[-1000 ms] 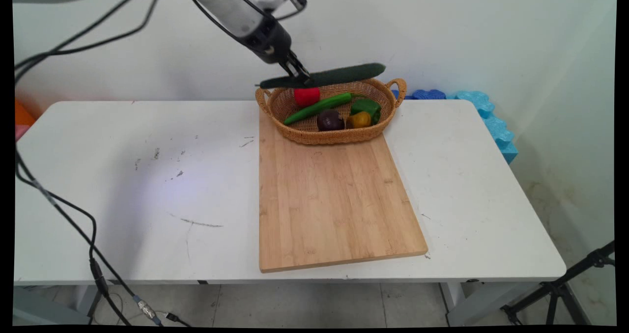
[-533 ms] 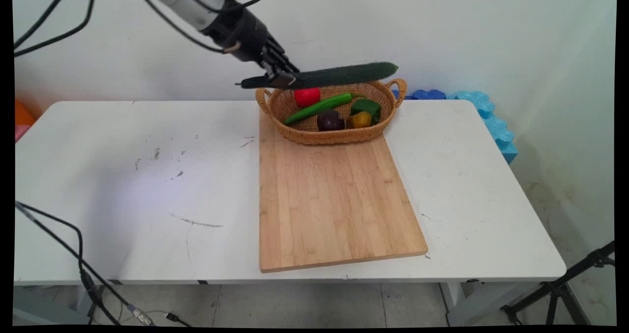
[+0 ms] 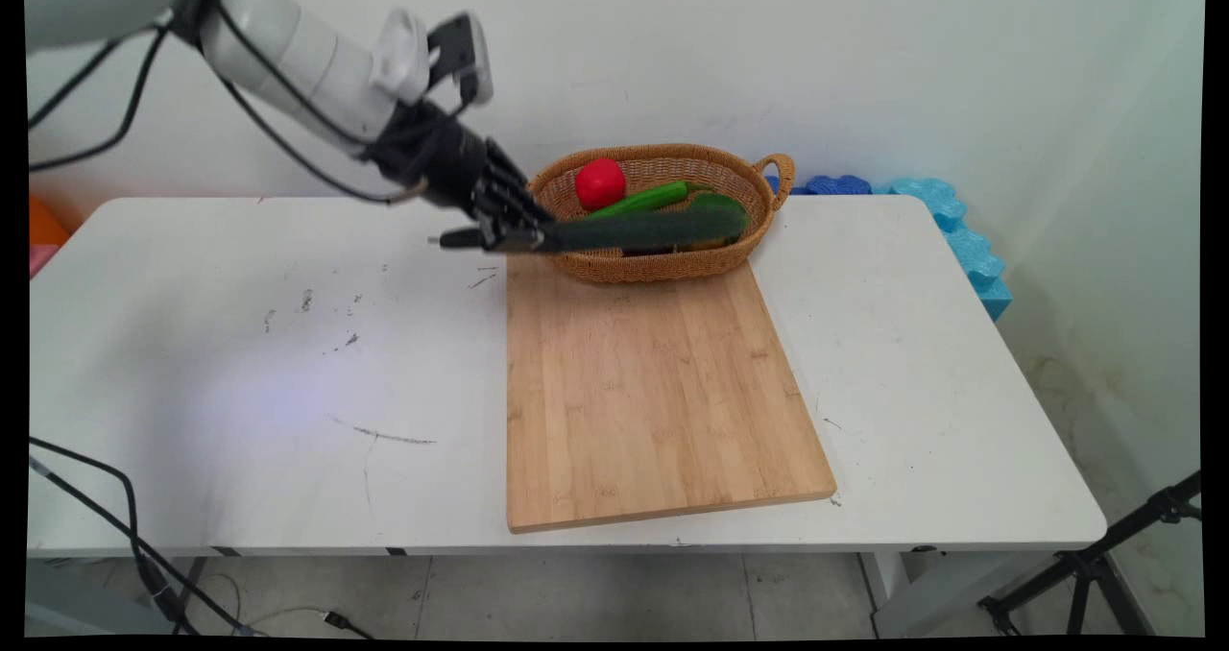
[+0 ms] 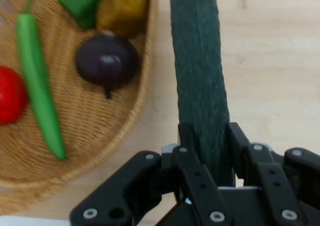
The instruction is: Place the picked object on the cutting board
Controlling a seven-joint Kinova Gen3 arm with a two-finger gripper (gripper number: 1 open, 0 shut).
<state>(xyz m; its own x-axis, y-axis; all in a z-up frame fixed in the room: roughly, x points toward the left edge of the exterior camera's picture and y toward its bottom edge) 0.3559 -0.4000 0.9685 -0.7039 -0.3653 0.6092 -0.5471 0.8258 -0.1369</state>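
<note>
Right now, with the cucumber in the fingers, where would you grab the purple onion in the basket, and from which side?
Probably from straight above, fingers across its round middle: the purple onion lies low in the basket, wall on one side, the yellow pepper close beside.

Cutting board (image 3: 653,392) on the worktop (image 3: 288,363), wicker basket (image 3: 662,262) on the board's far end, tomato (image 3: 600,183), long pepper (image 3: 643,198) and onion (image 4: 106,61) in the basket, cucumber (image 3: 643,229) held level before the basket, above the board's far end, fingers (image 4: 186,136) at its left end.

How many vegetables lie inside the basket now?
5 in the basket: red tomato, green chili, purple onion, green pepper, yellow one. The claw holds the cucumber outside.
</note>
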